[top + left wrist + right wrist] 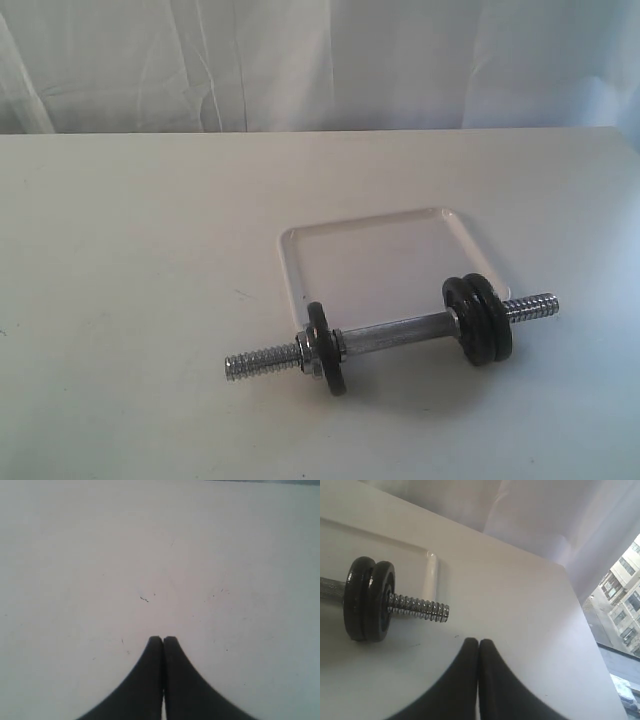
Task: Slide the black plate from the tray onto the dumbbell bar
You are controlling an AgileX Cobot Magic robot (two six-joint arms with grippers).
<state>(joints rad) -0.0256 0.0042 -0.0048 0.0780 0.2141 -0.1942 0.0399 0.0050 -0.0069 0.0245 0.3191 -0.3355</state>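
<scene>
The chrome dumbbell bar point(395, 334) lies on the white table in front of the white tray point(300, 250). Two black plates point(480, 317) sit side by side on its right end, and one black plate point(327, 348) sits near its left end beside a chrome nut. No disc lies in the tray. In the right wrist view the pair of black plates point(369, 598) and the threaded bar end point(419, 608) show, with the tray corner point(431, 567) behind. My right gripper point(479, 641) is shut and empty, apart from the bar. My left gripper point(163, 638) is shut over bare table. Neither gripper shows in the exterior view.
A white curtain point(320, 60) hangs behind the table's far edge. In the right wrist view the table's edge point(585, 625) runs past the gripper, with a window and buildings point(625, 580) beyond.
</scene>
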